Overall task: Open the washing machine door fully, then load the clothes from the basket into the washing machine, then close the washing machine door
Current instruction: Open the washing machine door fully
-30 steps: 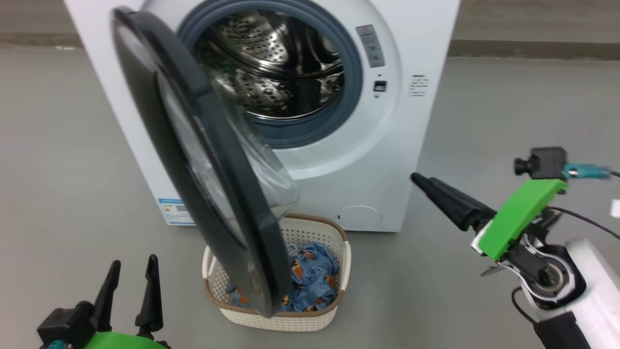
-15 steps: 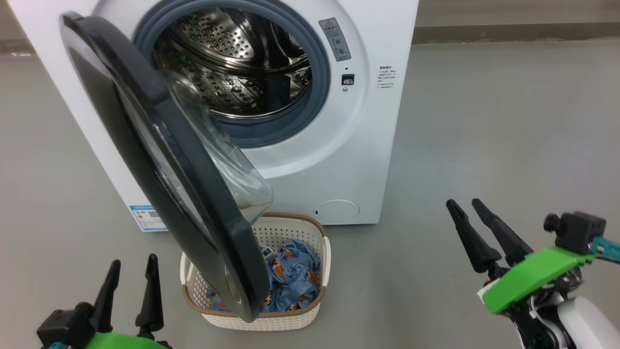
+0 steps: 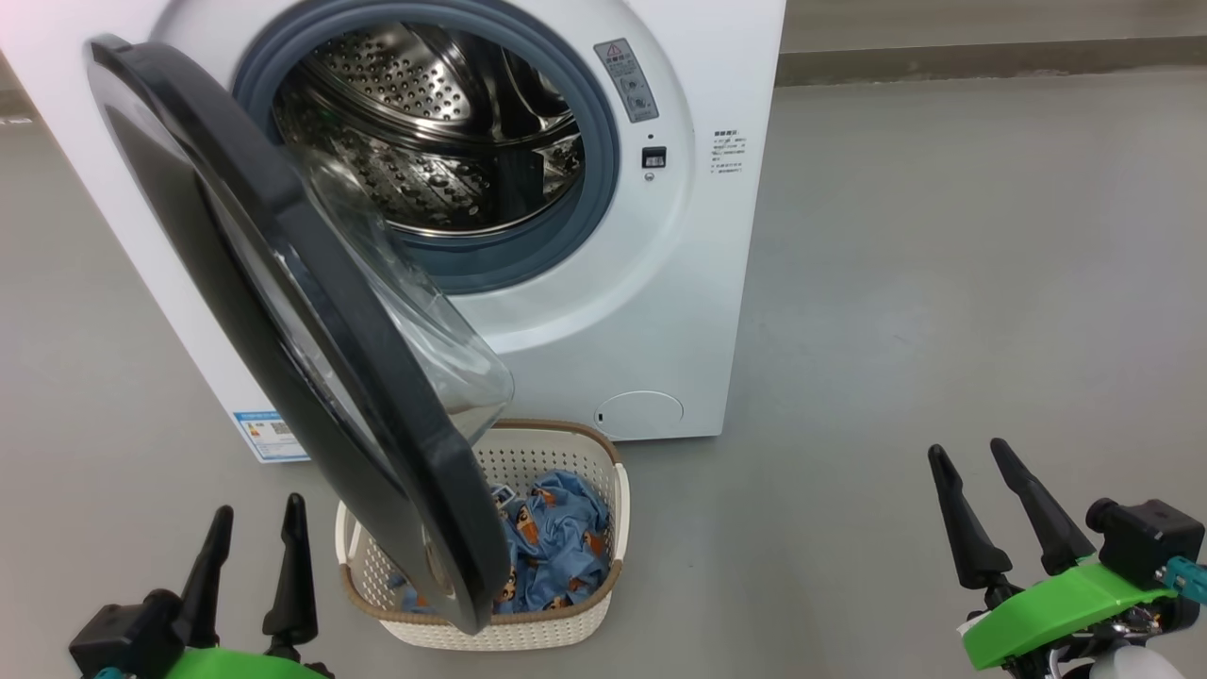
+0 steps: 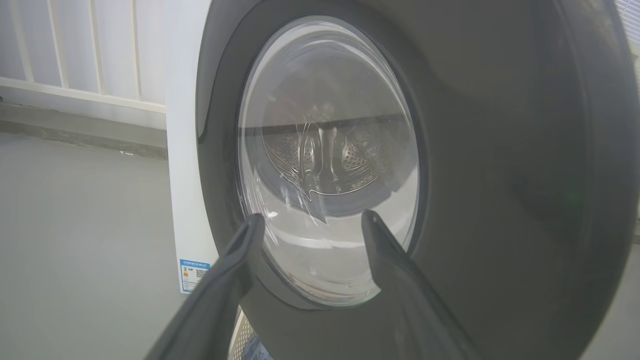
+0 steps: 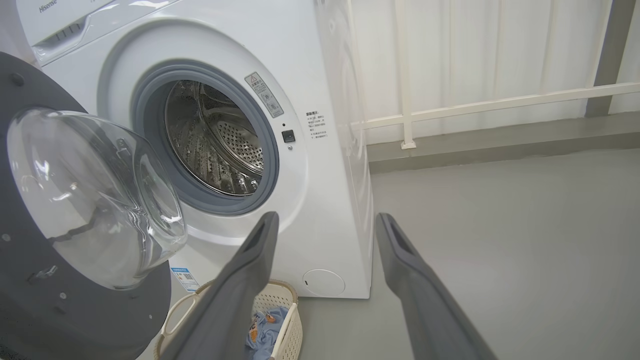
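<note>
Left of basket (image 3: 618, 490), left claw (image 3: 260, 507) spread, empty; right claw (image 3: 967, 449) likewise.

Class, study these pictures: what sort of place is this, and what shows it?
Probably a laundry corner in a bare indoor room, perhaps a test space: a white washing machine stands on a grey floor, a basket of clothes sits before it, and a white railing runs behind.

One washing machine (image 3: 660, 311), one washing machine door (image 3: 236, 255), one steel drum (image 3: 415, 94), one blue label sticker (image 3: 269, 436), one round cover (image 3: 639, 413) low on its front. One basket (image 3: 528, 627); the clothes (image 3: 556, 538) in it are bunched, number unclear. Two pairs of jaws.
</note>
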`<state>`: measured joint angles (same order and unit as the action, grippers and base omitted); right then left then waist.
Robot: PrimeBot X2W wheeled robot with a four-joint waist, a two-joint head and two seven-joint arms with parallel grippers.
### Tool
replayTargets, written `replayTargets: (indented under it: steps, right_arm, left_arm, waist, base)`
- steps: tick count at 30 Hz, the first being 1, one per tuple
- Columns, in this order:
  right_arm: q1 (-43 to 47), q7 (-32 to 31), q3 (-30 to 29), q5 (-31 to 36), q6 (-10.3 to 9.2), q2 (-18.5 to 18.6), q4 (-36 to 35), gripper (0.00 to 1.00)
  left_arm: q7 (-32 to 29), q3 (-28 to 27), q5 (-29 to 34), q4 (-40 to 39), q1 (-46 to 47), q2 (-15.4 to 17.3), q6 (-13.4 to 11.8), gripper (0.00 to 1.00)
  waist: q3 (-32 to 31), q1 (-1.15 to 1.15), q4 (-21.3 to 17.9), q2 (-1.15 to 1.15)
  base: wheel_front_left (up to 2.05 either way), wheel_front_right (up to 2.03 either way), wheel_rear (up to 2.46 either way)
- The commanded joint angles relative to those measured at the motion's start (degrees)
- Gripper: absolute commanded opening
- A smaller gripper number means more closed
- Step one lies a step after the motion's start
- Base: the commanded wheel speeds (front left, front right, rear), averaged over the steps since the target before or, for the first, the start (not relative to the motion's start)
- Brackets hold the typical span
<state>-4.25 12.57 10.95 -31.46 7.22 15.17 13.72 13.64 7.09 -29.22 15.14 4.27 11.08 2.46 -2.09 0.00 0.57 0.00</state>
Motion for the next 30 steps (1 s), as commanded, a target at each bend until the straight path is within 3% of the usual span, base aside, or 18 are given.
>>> replayTargets:
  steps: [1, 13, 30]
  right_arm:
    - [-0.28, 1.32, -0.31, 1.56, 0.26, 0.1, -0.46, 1.0]
    - [0.26, 2.4, -3.17, 10.15, 0.26, -2.51, 1.59, 1.0]
    - [0.08, 2.42, -2.74, 11.9, 0.26, -3.37, 1.69, 1.0]
  left_arm:
    - [0.68, -2.09, -0.32, -1.38, 1.18, 0.82, -0.13, 1.0]
    - [0.72, -1.41, -0.11, -1.19, 0.88, 1.0, -0.46, 1.0]
    - [0.81, -0.45, -0.12, -0.71, 1.06, 1.15, -0.91, 1.0]
  waist:
    - [-0.11, 0.0, -0.05, 0.0]
    - [-0.38, 0.0, -0.06, 0.0]
    - [-0.79, 0.0, 0.55, 0.0]
  base:
    - [0.0, 0.0, 0.0]
    - [0.0, 0.0, 0.0]
    - [0.0, 0.0, 0.0]
